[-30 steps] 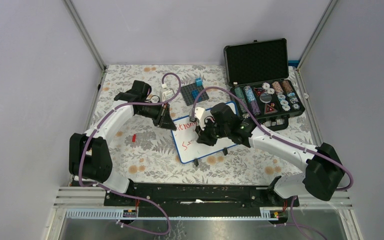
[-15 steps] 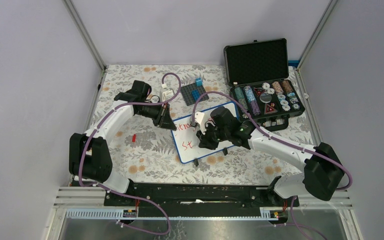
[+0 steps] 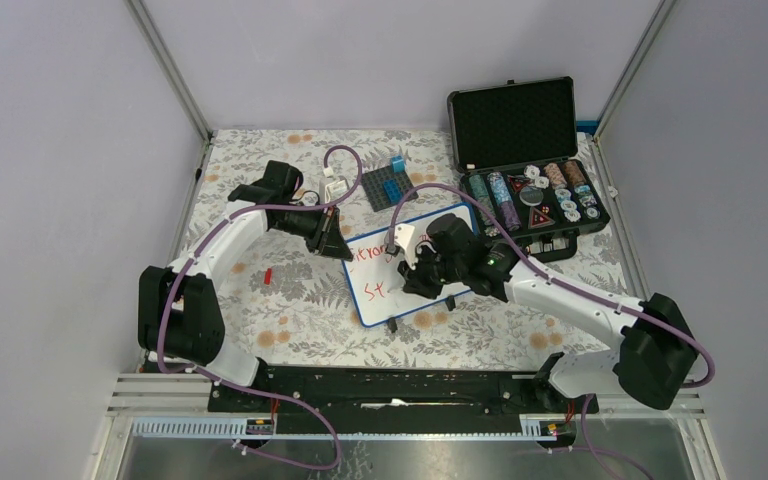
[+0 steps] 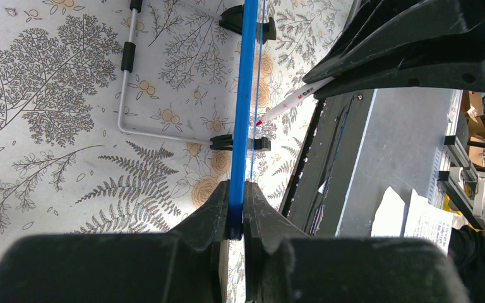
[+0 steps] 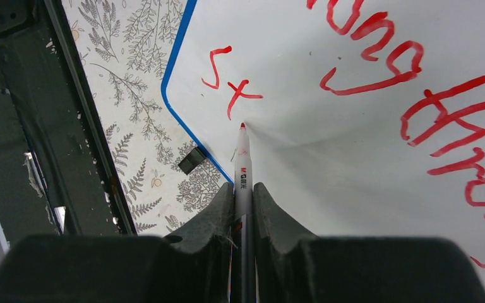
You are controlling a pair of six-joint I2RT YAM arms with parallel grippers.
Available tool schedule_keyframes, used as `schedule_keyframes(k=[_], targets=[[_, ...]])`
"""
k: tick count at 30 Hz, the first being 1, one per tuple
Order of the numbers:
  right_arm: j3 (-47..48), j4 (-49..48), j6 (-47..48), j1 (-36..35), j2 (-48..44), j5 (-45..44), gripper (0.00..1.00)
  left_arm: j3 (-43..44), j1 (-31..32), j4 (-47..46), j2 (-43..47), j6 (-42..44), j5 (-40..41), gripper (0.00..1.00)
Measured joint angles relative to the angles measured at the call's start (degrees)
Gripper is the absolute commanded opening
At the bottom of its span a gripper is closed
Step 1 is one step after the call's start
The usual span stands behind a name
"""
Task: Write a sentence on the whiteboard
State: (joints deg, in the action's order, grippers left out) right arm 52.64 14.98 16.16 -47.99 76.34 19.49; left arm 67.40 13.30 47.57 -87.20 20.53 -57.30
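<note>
Two grippers are engaged at the whiteboard (image 3: 388, 306), which stands tilted on the floral-patterned counter (image 3: 290, 310) in the middle of the work area. Well to the left of the whiteboard, a small red piece (image 3: 268, 275) lies on the counter. The left gripper (image 4: 237, 189) is clamped shut on the whiteboard's blue rim at its far left corner; the left wrist view shows the rim edge-on between both fingers. The whiteboard's surface carries red handwriting in two lines, the lower line short and near the left edge. The right gripper (image 5: 243, 189) stands over the middle of the whiteboard, its fingers pinched tight on a white marker (image 5: 243, 161) with a red tip. That tip meets the whiteboard surface just beside the last stroke of the lower line. To the right of the whiteboard and behind it, an open black case (image 3: 530, 170) sits on the counter, lid raised.
</note>
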Motion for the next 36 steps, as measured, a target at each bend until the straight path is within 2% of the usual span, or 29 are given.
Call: schedule_keyframes(k=[12,36], targets=[[0.0,0.1,0.0,0.2,-3.1,-0.6,0.0,0.0,0.0,0.0,0.0,0.0,0.0,0.0],[0.6,-0.8,-0.1,0.2,-1.3,-1.9,0.0,0.0,0.0,0.0,0.0,0.0,0.0,0.0]])
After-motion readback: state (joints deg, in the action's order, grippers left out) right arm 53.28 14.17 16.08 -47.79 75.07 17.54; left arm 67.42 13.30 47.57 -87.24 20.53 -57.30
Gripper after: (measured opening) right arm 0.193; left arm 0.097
